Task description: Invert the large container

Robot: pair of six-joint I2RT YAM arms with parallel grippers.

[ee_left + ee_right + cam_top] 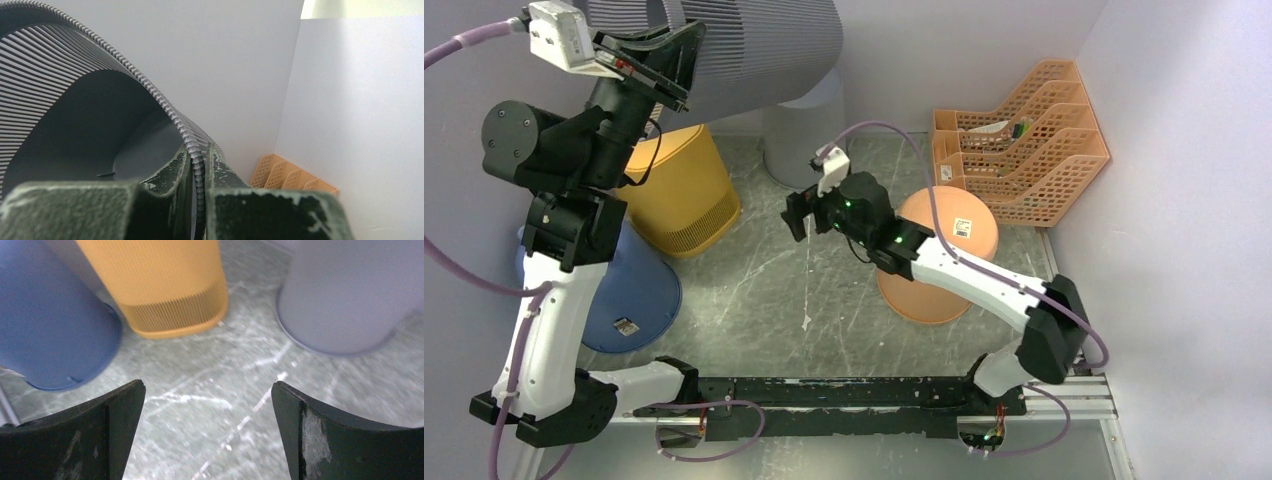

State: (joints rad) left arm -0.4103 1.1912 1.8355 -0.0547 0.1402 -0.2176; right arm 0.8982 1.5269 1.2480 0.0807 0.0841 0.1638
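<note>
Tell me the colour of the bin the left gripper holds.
Dark grey ribbed bin, best in the left wrist view.

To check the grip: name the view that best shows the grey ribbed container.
Left wrist: close up, the left hand grips the grey ribbed container by its rim, its inside visible. Top external shows only its outer wall, raised. Right wrist does not show it.

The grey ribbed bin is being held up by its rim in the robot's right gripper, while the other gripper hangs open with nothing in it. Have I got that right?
Not quite. The left gripper pinches the grey ribbed bin by its rim, as the left wrist view shows; the right gripper is the one that hangs open with nothing in it.
</note>
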